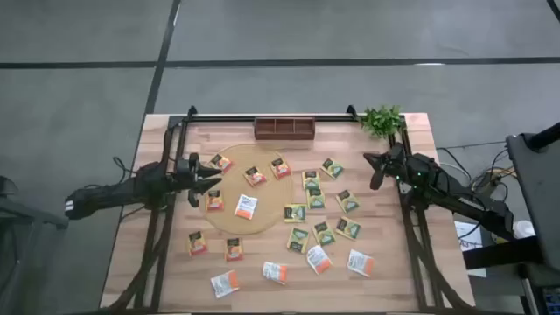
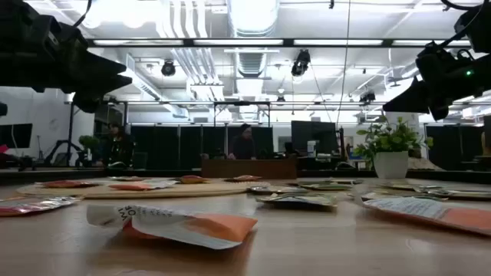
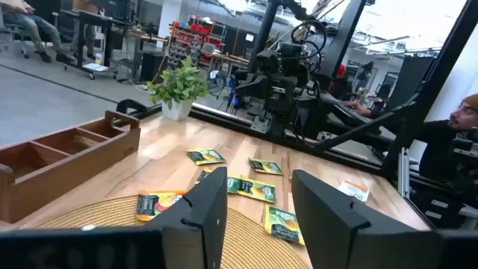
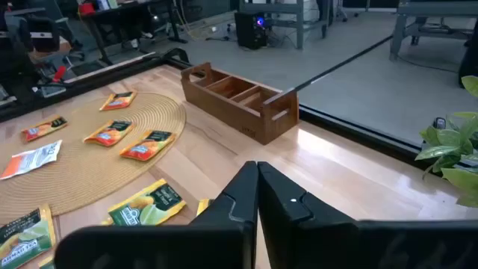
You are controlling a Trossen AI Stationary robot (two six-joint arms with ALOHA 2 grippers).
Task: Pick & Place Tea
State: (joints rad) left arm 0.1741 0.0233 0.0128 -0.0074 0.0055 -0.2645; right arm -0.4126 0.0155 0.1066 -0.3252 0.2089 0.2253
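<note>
Left gripper (image 1: 213, 182), fingers spread and empty, hovers at centre left of the high view over the left edge of the round mat (image 1: 229, 157); right gripper (image 1: 371, 166), fingers pressed together, hangs at upper right beside the potted plant (image 1: 382, 120); tea sachets (image 1: 296, 213) lie scattered across mat and table (image 1: 402, 284), none in the wooden tray (image 1: 284, 129) at top centre.

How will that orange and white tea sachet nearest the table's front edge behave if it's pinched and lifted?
The tea sachet looks thin and crinkled, so it is probably light and floppy. It lies flat on the wooden table, so its edge may be hard to catch, and it would likely slide if pushed.
</note>
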